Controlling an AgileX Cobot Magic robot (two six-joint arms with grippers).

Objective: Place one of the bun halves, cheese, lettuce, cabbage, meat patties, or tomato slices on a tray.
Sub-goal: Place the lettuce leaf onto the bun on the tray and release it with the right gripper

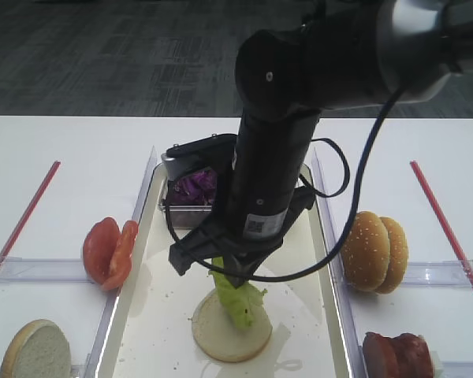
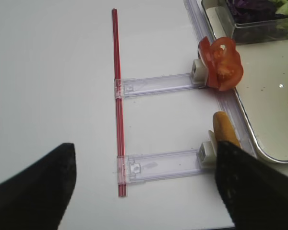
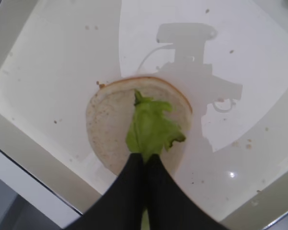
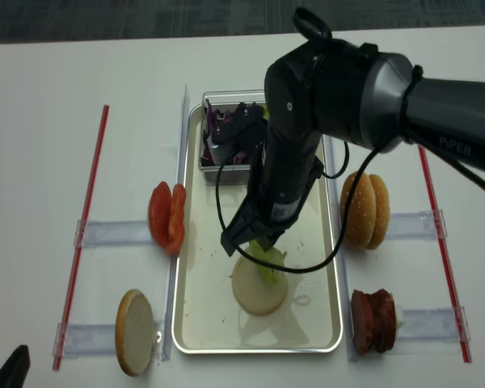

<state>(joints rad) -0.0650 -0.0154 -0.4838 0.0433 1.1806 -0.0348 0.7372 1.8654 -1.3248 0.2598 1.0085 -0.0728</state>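
Left of the right gripper (image 1: 235, 277), tomato slices (image 1: 109, 250) stood on edge outside the tray (image 1: 138, 315). The arm reached steeply down over the tray's middle, jaws pinched shut on the lettuce (image 3: 151, 128), which draped onto the bun half (image 3: 108, 129) directly below. Further right stood sesame buns (image 1: 374, 250). The left gripper (image 2: 144, 184) hovered spread apart, holding nothing.

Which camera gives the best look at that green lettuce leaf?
The right wrist view: the lettuce fills its middle, pinched in the shut right gripper over the bun half. Both high views show it small, partly behind the arm. The left wrist view misses it.
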